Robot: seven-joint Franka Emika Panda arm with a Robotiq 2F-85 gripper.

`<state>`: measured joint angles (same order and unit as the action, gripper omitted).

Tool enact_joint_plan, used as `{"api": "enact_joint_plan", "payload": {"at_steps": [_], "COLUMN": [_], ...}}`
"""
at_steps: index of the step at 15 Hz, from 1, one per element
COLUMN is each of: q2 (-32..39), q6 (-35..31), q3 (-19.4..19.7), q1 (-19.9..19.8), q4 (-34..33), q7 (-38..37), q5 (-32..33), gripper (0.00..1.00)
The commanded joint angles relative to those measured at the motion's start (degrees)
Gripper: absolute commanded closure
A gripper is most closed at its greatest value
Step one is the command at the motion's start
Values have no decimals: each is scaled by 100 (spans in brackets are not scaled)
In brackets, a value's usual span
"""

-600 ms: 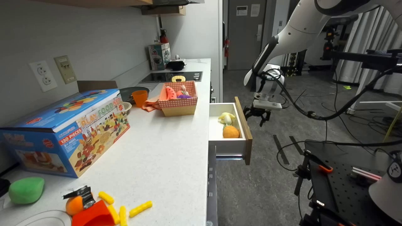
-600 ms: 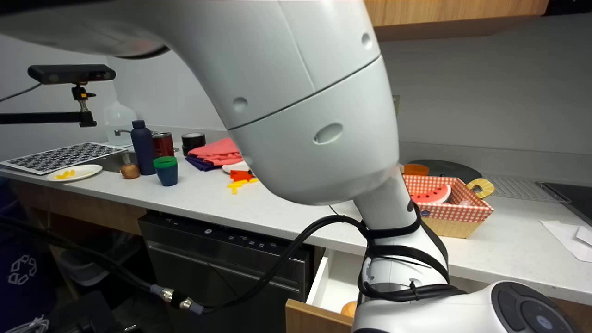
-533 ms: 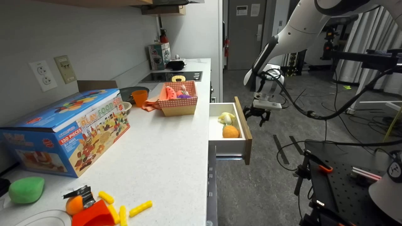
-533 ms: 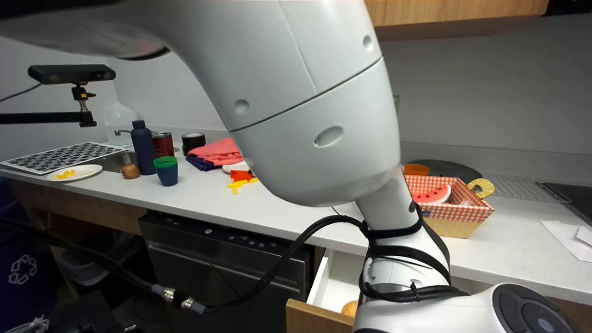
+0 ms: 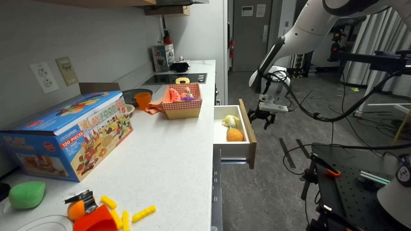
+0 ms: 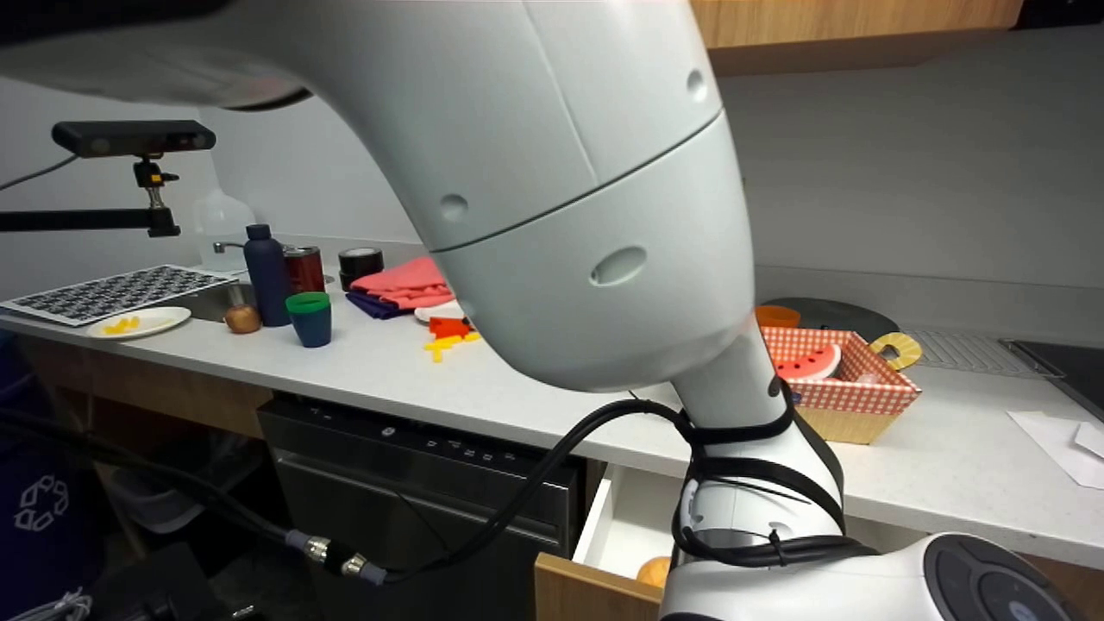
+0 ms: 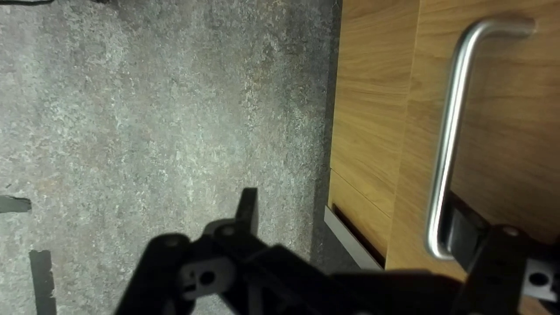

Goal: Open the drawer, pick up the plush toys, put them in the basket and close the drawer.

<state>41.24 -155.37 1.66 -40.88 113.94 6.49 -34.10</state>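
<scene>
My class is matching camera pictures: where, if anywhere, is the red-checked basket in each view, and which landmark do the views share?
In an exterior view: the basket just left of centre, on the counter.
In an exterior view: the basket right of centre, partly hidden behind the arm.
Wrist view: not in it.
Shared landmark: the wooden drawer front, in both exterior views and at the right of the wrist view.
</scene>
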Motion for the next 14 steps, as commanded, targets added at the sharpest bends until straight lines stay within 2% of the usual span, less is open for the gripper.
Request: {"api": "enact_joint_plan", "payload": {"at_steps": [1, 6, 10, 14], "q2": [-704, -1534, -2258, -2852], "q6": [411, 1384, 749, 132], "q3": [-464, -519, -305, -301], "q1": [-473, -675, -410, 4], "q4": [710, 1429, 2268, 3077], "q7": [1044, 2397, 3427, 4098], "q5": [-41, -22, 97, 133], "gripper": [0, 0, 0, 0]}}
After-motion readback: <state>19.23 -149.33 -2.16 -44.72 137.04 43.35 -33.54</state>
